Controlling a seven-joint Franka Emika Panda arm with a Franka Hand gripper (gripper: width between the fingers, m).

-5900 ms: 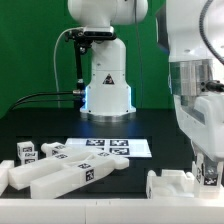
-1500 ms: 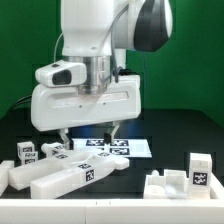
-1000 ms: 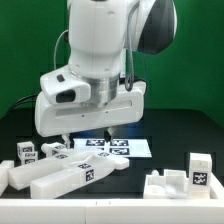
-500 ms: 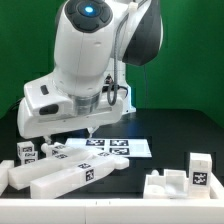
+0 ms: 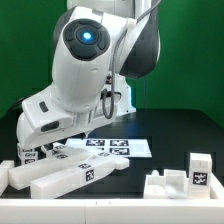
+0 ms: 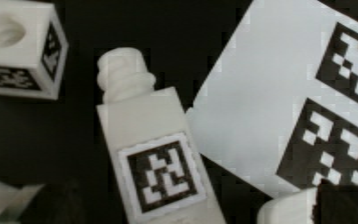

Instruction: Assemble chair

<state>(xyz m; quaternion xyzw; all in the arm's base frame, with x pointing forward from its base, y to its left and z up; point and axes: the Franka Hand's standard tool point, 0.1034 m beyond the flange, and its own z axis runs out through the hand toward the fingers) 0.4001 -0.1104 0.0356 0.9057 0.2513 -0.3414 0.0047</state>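
chair legs on the bench, exterior view's left of the marker board | our hand has swung there from the board's right, low over them; fingers spread | we judge leg pick-up next

The white arm leans down toward the exterior view's left, its gripper low over a tagged white leg on the black table. 2 long white pieces lie in front, with the marker board behind. At the exterior view's right, a tagged block stands by a low white part.
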